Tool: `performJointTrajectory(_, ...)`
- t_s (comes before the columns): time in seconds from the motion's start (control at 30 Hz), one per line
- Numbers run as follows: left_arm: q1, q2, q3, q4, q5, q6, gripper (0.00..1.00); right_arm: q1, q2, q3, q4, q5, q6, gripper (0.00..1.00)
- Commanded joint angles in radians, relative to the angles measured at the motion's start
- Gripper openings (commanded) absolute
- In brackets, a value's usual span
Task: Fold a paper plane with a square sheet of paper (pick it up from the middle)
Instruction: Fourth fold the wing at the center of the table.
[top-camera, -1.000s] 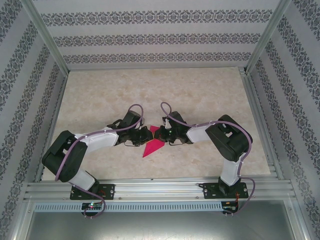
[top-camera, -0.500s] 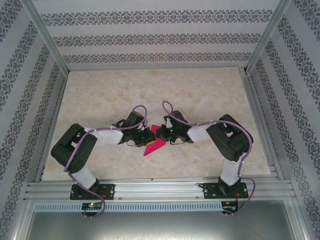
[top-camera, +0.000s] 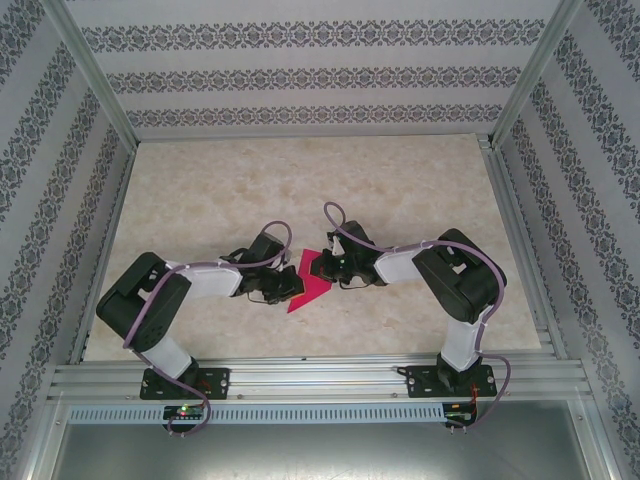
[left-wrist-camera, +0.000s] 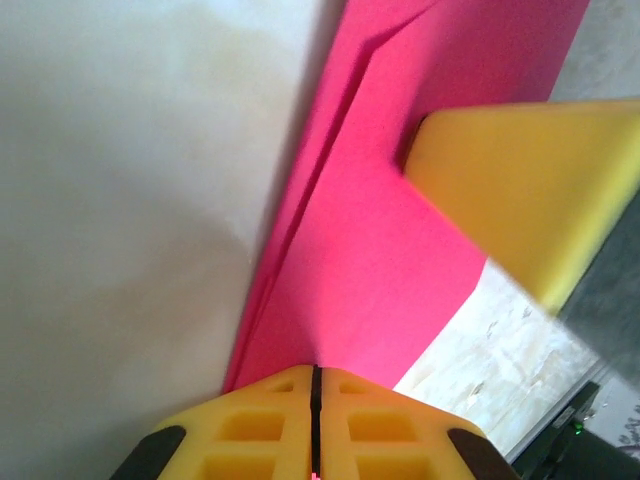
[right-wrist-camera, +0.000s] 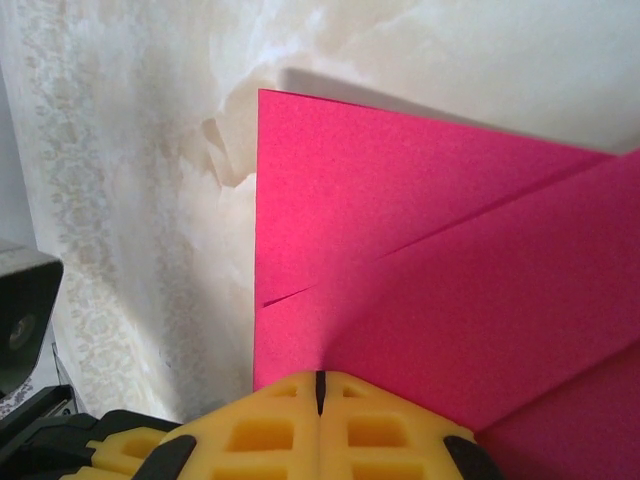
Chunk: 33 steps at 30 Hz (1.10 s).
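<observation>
Jaws of left gripper (left-wrist-camera: 315, 385) slightly open, tip down on pink paper (right-wrist-camera: 400, 230); right gripper (right-wrist-camera: 320, 385), shut, likewise from opposite side. Paper, part-folded, flat on marbled table (top-camera: 300, 180) between both tips, toward near edge. Risk, as I judge: tip drag skids thin paper on slick top, skewing crease or crumpling flap. Around: patterned wallpaper walls (top-camera: 320, 75), aluminium frame (top-camera: 320, 378)

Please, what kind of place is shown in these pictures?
Most likely a robot test cell in a lab, not a home: an aluminium frame encloses a marble-look table, patterned panels serve as walls, and a left arm and right arm are bolted at its near edge.
</observation>
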Motion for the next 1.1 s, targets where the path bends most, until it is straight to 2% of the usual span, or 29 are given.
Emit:
performJointTrajectory(0.0,-0.015,-0.037,-0.056,-0.192,0.008,0.066,0.11,0.004,0.042,-0.016,-0.120,0.089,-0.017,0.04)
performJointTrajectory(0.13,-0.015,-0.065,-0.095,-0.215,0.085,0.106,0.12,0.005,0.050,-0.012,-0.126,0.091,-0.019,0.04)
performJointTrajectory(0.3,-0.015,-0.104,-0.111,-0.339,0.108,0.199,0.14,0.006,0.051,-0.013,-0.133,0.094,-0.019,0.04)
performJointTrajectory(0.47,-0.015,-0.162,-0.109,-0.442,0.082,0.238,0.14,0.006,0.053,-0.017,-0.138,0.099,-0.016,0.04)
performJointTrajectory(0.6,-0.015,-0.226,-0.097,-0.484,0.018,0.216,0.14,0.009,0.053,-0.017,-0.132,0.097,-0.016,0.04)
performJointTrajectory(0.83,-0.014,-0.332,-0.052,-0.342,-0.032,0.113,0.19,0.013,0.061,-0.012,-0.118,0.095,0.005,0.04)
performJointTrajectory(1.07,-0.014,-0.145,0.037,-0.159,0.012,0.072,0.18,0.016,0.055,-0.009,-0.111,0.095,0.021,0.05)
